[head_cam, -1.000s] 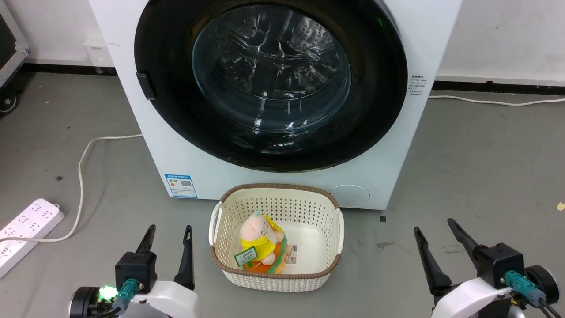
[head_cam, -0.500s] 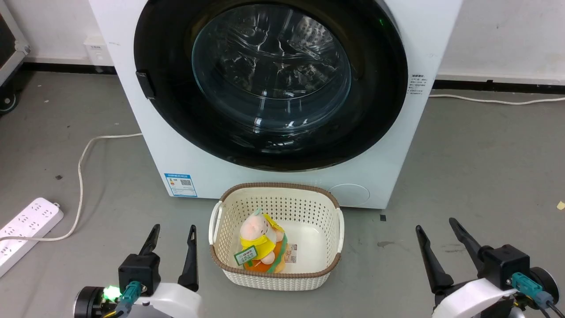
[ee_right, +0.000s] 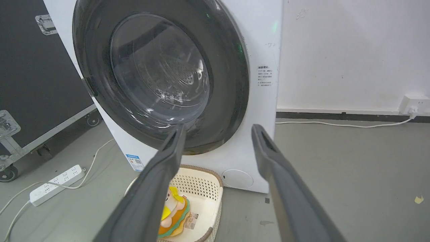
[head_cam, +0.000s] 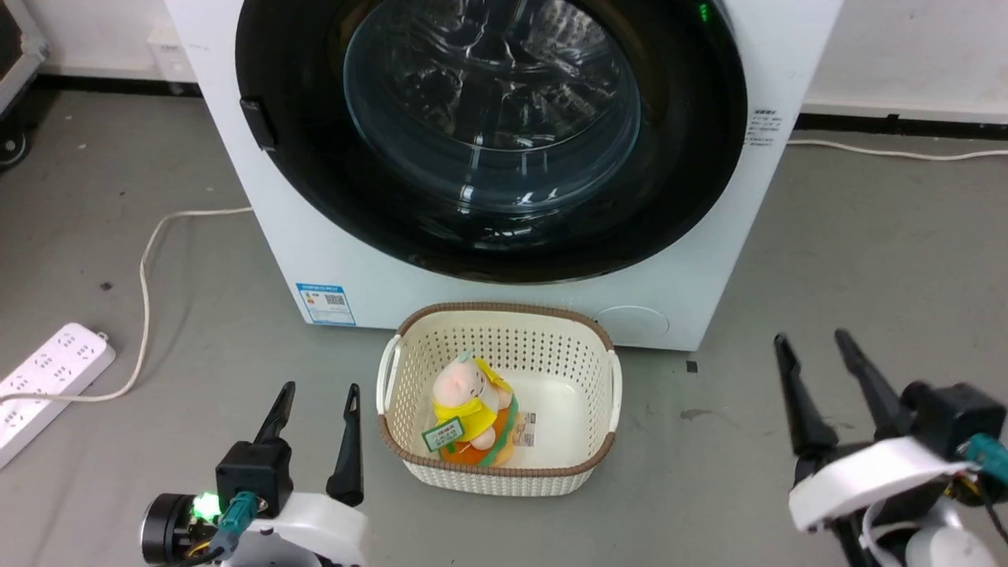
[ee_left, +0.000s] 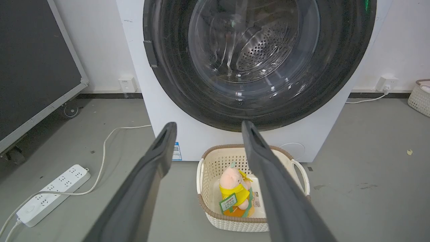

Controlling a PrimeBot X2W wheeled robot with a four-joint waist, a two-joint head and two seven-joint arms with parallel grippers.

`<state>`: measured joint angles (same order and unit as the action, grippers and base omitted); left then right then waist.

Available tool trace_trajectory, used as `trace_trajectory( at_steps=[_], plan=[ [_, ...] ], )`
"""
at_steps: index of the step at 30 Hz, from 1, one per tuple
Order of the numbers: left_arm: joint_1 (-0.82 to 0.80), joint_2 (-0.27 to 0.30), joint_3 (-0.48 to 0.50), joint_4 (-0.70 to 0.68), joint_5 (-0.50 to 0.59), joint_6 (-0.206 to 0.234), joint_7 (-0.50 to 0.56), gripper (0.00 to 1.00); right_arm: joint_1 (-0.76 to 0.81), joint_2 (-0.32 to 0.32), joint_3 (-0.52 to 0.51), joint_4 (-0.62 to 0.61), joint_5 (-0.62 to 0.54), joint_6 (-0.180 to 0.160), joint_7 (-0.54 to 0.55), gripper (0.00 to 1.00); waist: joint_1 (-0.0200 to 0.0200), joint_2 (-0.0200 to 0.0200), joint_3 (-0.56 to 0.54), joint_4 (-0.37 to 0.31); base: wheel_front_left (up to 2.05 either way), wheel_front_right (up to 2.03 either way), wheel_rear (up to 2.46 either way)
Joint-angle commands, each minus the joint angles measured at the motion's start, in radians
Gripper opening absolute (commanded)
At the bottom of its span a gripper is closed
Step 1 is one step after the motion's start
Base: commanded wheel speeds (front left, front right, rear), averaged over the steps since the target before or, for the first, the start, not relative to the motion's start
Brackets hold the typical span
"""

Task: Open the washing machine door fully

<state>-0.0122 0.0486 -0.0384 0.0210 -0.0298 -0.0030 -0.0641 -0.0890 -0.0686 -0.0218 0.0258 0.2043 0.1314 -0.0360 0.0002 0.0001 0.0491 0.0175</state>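
The white washing machine stands ahead, its round glossy black door lying flat against the front with the clear glass bowl at its centre. A small black latch tab sits on the door's left rim. The same door fills the upper left wrist view, and the door appears again in the right wrist view. My left gripper is open low on the left, well short of the machine. My right gripper is open at the lower right, raised a little, empty.
A cream perforated basket with a plush toy sits on the floor right before the machine, between my grippers. A white power strip and its cable lie at the left. A black wheeled case stands left of the machine.
The head view has shifted, with the machine a little nearer and higher. My right gripper has risen and moved forward; the left has crept forward slightly. The door has not moved.
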Motion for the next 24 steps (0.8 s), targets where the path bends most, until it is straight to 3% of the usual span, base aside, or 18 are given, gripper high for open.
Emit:
trace_trajectory(
  at_steps=[1, 18, 19, 20, 24],
  plan=[
    [-0.018, 0.0, -0.005, 0.001, -0.004, -0.001, -0.012, 1.0, -0.026, -0.009, -0.006, 0.003, 0.022, 0.0, 0.003, 1.0, -0.0001, -0.0001, 0.007, 0.004, 0.0, 0.0, 0.0],
    [-0.064, 0.001, -0.021, 0.005, -0.019, -0.009, -0.052, 1.0, -0.264, 0.007, -0.106, 0.06, 0.259, 0.0, 0.067, 1.0, -0.0002, -0.0001, 0.084, 0.028, 0.0, 0.0, 0.0],
    [-0.067, 0.001, -0.022, 0.005, -0.02, -0.009, -0.054, 1.0, -0.278, 0.008, -0.112, 0.068, 0.27, 0.0, 0.072, 0.65, -0.0002, -0.0001, 0.09, 0.03, 0.0, 0.0, 0.0],
    [-0.071, 0.001, -0.023, 0.004, -0.021, -0.01, -0.056, 1.0, -0.292, 0.009, -0.119, 0.077, 0.282, 0.0, 0.078, 0.0, -0.0002, -0.0001, 0.097, 0.032, 0.0, 0.0, 0.0],
    [-0.087, 0.001, -0.027, 0.002, -0.023, -0.011, -0.065, 1.0, -0.363, 0.012, -0.158, 0.133, 0.33, 0.0, 0.108, 0.0, -0.0002, -0.0001, 0.123, 0.039, 0.0, 0.0, 0.0]
  ],
)
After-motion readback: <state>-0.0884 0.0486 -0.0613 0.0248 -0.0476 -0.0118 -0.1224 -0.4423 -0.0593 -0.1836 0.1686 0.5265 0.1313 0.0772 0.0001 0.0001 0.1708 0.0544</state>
